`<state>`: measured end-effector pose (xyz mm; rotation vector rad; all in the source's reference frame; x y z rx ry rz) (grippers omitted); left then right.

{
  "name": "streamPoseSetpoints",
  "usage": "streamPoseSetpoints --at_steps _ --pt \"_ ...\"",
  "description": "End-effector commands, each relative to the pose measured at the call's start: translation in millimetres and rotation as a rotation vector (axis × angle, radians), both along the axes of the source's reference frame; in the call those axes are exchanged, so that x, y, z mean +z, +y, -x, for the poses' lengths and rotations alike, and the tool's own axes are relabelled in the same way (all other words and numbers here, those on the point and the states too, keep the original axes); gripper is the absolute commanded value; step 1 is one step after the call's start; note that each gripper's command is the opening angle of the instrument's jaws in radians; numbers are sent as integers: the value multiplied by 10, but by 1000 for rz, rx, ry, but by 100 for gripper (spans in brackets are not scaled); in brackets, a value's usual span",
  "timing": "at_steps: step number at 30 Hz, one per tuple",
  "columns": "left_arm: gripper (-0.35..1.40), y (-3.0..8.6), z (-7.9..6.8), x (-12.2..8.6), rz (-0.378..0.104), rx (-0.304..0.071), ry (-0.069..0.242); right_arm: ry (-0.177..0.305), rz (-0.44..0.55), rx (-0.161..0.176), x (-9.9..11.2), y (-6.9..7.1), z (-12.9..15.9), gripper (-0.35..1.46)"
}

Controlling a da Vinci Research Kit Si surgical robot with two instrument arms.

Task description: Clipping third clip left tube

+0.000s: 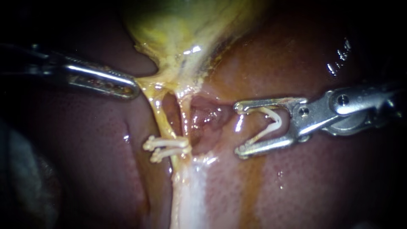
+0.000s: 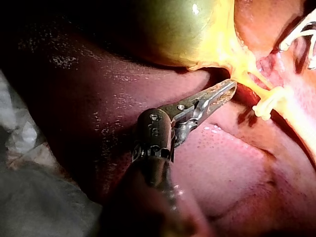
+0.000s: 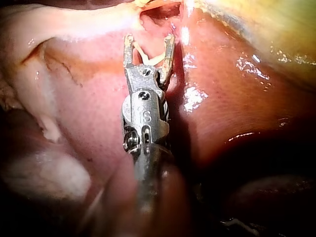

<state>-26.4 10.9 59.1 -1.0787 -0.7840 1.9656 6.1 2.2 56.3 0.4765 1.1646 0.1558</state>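
The left instrument (image 1: 135, 87) reaches in almost level from the left, its shaft in shadow and its tip lit. It ends at the yellow skirt of tissue under the gallbladder (image 1: 178, 25). Its end effector is pressed together on that tissue, which draws out to a point at the jaws.

The right instrument (image 1: 240, 129) comes in from the right, sloping slightly down toward its tip, and hangs over the liver (image 1: 318, 182). Its end effector stands spread wide. A white clip (image 1: 273, 122) sits in it, bent open in a V with one leg against each jaw. Seen from that arm's own camera, the spread jaws point at the pale tissue ahead of them.

The left tube (image 1: 160, 116), thin and yellow, runs down from the gripped tissue beside the right tube (image 1: 185, 116), with a dark gap between them. Two clips (image 1: 166, 148) cross the left tube low down, one just beside the other. The loaded jaws are apart from both tubes, with a raw reddish hollow (image 1: 207, 118) lying between
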Motion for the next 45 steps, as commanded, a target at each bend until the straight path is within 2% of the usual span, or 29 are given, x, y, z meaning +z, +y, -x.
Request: streamPoseSetpoints --at_steps 1,3,6,11,13,15,25,33,37,45 --pt "-35 -1 0 -1 1 -2 0 4 0 -10 -1 0 -3 49" --pt "-35 -2 2 -2 1 -3 1 2 -48 -17 -2 0 -10 49" --pt "-35 -2 3 -2 1 -4 1 -20 -121 4 -4 -1 -23 48" --pt "-35 -3 3 -3 1 -4 2 -30 -245 69 -5 -1 -54 49" --pt "-35 -3 3 -3 1 -4 2 -20 -299 100 -5 -1 -66 49" --pt "-35 -3 4 -3 1 -5 2 -10 -338 116 -3 0 -74 49" --pt "-35 -4 5 -3 1 -5 3 -17 -415 125 13 -5 -103 48" --pt "-35 -4 5 -3 1 -6 3 -39 -468 143 40 -10 -119 48" --pt "-35 -4 5 -3 1 -6 3 -41 -478 134 51 -12 -127 48" --pt "-35 -4 5 -3 2 -6 3 58 -557 123 53 -7 -158 46"
